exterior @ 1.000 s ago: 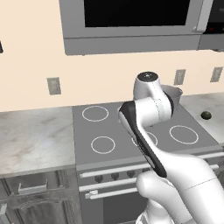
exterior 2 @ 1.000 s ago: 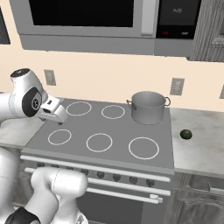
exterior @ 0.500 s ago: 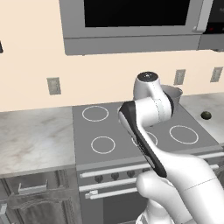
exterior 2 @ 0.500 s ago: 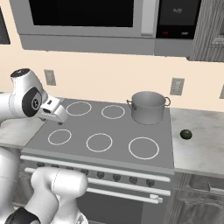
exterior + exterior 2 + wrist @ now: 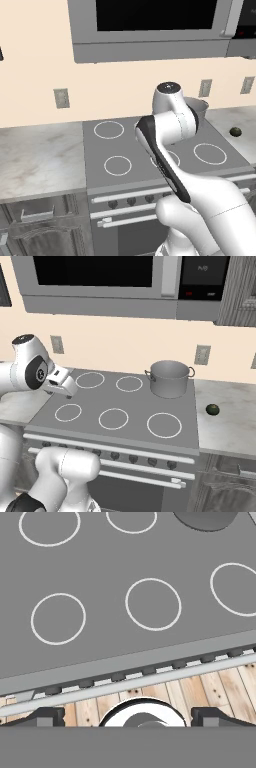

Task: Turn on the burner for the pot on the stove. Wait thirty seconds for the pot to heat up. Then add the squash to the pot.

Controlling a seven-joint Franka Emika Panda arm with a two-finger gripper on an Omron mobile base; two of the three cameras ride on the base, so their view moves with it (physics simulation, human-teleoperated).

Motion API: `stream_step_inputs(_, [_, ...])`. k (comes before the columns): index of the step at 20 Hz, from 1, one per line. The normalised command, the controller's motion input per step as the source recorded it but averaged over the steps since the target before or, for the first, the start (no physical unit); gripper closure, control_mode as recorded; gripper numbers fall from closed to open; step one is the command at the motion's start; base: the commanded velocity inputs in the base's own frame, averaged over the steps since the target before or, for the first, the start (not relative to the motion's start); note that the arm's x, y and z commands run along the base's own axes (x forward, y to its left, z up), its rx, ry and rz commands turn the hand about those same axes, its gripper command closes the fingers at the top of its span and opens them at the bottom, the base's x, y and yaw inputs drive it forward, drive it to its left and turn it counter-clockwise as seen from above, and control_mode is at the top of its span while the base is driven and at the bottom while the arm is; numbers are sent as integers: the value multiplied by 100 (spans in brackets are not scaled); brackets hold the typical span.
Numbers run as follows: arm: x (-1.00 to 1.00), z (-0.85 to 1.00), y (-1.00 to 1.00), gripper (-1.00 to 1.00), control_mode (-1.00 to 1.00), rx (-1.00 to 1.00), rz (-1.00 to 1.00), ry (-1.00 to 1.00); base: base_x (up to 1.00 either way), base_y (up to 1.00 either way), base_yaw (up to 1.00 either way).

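**Gripper above the stove's front edge, knobs below it**

While the pot sits on the back right ring of the stove, toward the upper right of the right base view, the gripper hangs at the left of that frame, over the stove's left rings. In the hand view its 2 dark fingertips stand at the bottom corners, well apart, so it looks wide and holds nothing. The squash lies on the counter right of the stove, well apart from the pot and far from the gripper. The knobs run along the stove's front face, below and right of the gripper. Judging by the arm holding still, this is the wait for the pot to heat, and the squash comes next; which knob serves the pot's ring I cannot tell.
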Motion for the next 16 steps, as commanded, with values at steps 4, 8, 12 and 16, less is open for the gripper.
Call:
stream_step_inputs(4, [0, 0, 0, -100, -100, 0, 0, 0, 0, 0, 0])
stream_step_inputs(8, [0, 0, 0, -100, -100, 0, 0, 0, 0, 0, 0])
stream_step_inputs(12, [0, 0, 0, -100, -100, 0, 0, 0, 0, 0, 0])
stream_step_inputs(16, [0, 0, 0, -100, -100, 0, 0, 0, 0, 0, 0])
